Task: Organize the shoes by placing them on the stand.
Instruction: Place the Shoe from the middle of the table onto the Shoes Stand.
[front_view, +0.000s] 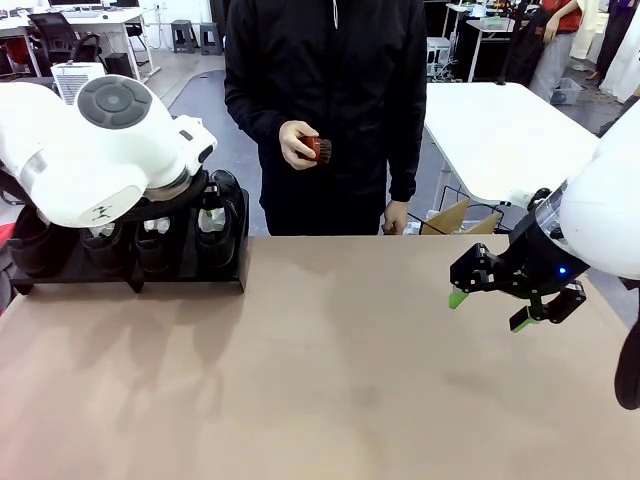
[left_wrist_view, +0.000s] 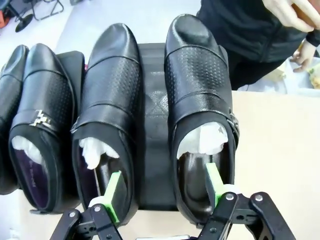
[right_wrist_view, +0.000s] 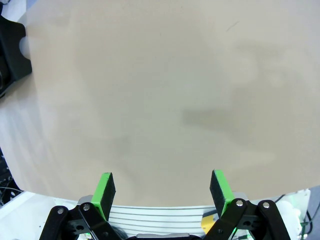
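Nearest the camera on the right, the right gripper (front_view: 490, 308) hung above the bare tan table (front_view: 330, 380), its green-padded fingers (right_wrist_view: 104, 192) spread wide apart with nothing between them. At the far left of the table stood the low black stand (front_view: 190, 272), with the glossy black shoes (left_wrist_view: 105, 115) lined up side by side on top, toes pointing away toward the person. The left gripper (left_wrist_view: 162, 192) hovered over the heel ends of the two rightmost shoes, its fingers apart: one green pad sat inside the opening of each shoe, gripping neither. White paper stuffing (left_wrist_view: 202, 139) showed inside those shoes. Beyond the table stood a person in dark clothing, one hand (front_view: 298, 143) holding a small reddish-brown brush (front_view: 319, 149).
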